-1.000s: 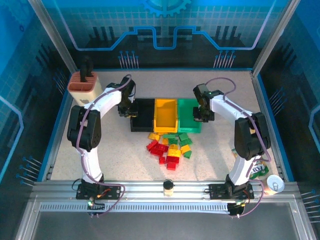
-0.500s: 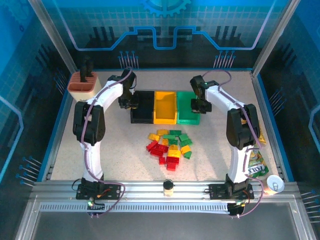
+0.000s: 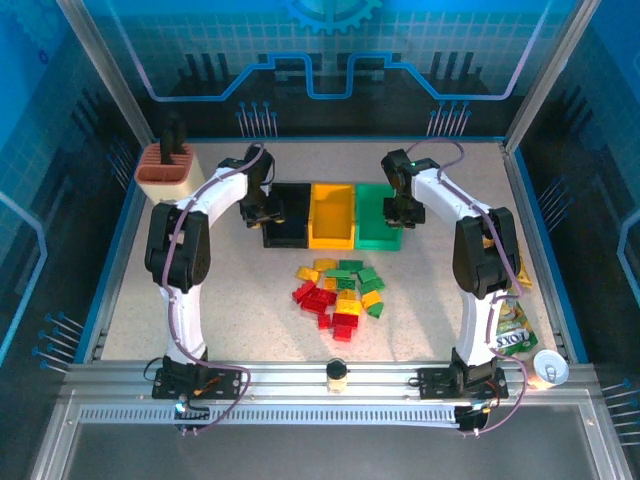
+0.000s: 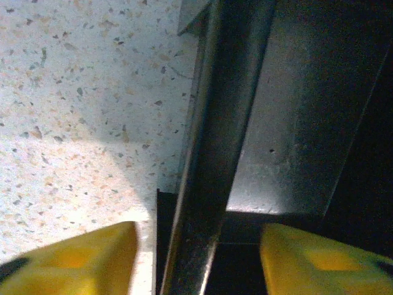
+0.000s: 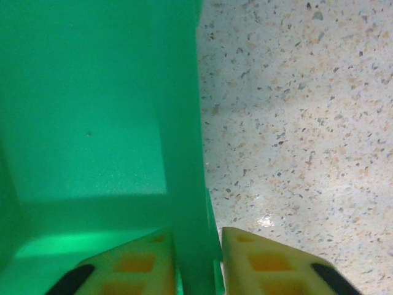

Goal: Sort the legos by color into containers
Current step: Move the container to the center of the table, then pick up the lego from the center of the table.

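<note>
Twenty-odd legos point(image 3: 340, 295): loose heap on the bench point(image 3: 240, 290), just nearside of the yellow bin point(image 3: 332, 238).
Handling: likely light, rigid, slick; pinch one brick across its flat sides.
Left jaws: apart, astride the wall of the black bin point(image 3: 290, 225), left of yellow.
Right jaws: hugging the wall of the green bin point(image 3: 378, 225), right of yellow; grip unclear.

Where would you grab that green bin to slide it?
Pinch the green bin's upright right wall from above, one finger inside, one outside. It's thin and the top is open; the whole bin looks too wide for the fingers.
</note>
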